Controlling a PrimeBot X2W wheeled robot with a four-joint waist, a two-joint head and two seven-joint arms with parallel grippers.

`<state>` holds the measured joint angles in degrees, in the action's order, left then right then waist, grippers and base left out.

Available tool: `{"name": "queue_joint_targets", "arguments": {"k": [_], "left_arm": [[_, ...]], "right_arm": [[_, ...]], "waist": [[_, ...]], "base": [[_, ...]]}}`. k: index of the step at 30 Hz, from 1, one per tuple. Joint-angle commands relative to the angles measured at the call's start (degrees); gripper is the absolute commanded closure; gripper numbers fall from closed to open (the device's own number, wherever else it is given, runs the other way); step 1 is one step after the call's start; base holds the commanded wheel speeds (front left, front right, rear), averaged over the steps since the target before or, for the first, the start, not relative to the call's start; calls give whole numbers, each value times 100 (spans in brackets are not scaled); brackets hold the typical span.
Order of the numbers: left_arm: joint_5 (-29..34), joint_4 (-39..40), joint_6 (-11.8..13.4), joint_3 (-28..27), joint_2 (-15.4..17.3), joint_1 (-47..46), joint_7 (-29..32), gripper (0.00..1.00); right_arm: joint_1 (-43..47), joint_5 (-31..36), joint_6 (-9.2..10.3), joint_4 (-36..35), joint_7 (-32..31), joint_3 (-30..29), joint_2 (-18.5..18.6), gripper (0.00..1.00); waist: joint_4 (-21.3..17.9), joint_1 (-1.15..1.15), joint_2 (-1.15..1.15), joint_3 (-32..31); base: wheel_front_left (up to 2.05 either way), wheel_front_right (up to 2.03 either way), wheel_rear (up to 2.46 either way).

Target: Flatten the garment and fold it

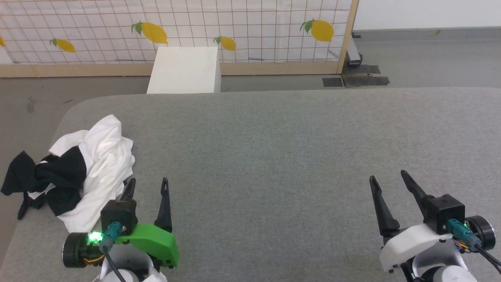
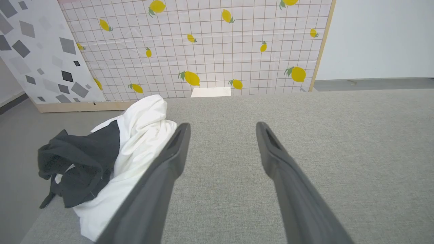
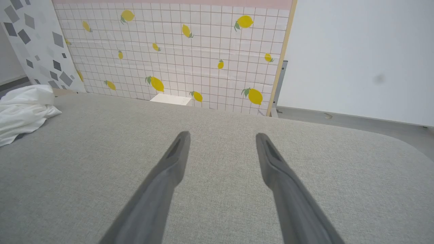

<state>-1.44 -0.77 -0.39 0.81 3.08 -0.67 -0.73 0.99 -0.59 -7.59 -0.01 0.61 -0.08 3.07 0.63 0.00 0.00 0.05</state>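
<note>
Soft white cloth, the garment should drape limply, so my wide-open, empty left pincer should pinch its near white edge.

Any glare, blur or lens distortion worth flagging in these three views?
Head view: soft even light, garment nearly blown out. Left wrist view: wide-angle lean in the lemon panel, near fingers soft. Right wrist view: same, plus a faint dark smudge on the wall.

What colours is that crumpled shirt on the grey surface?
The garment is white with black parts, seen best in the left wrist view.
</note>
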Motion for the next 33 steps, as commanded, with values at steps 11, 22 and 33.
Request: {"name": "queue_joint_targets", "arguments": {"k": [11, 22, 33], "left_arm": [[-107, -135, 57, 51, 13, -84, -183, 0], [-201, -228, 89, 62, 49, -89, -316, 0], [-268, -242, 122, 152, 47, -51, -446, 0]], "right_arm": [[-51, -88, 2, 48, 136, 7, -3, 0], [-75, -139, 2, 70, 217, 40, -5, 0], [-61, -177, 3, 46, 296, 35, -7, 0]], "waist": [[410, 0, 0, 25], [985, 0, 0, 37], [1329, 0, 0, 54]], "base": [[0, 0, 0], [-6, -6, -6], [-29, -29, -29]]}}
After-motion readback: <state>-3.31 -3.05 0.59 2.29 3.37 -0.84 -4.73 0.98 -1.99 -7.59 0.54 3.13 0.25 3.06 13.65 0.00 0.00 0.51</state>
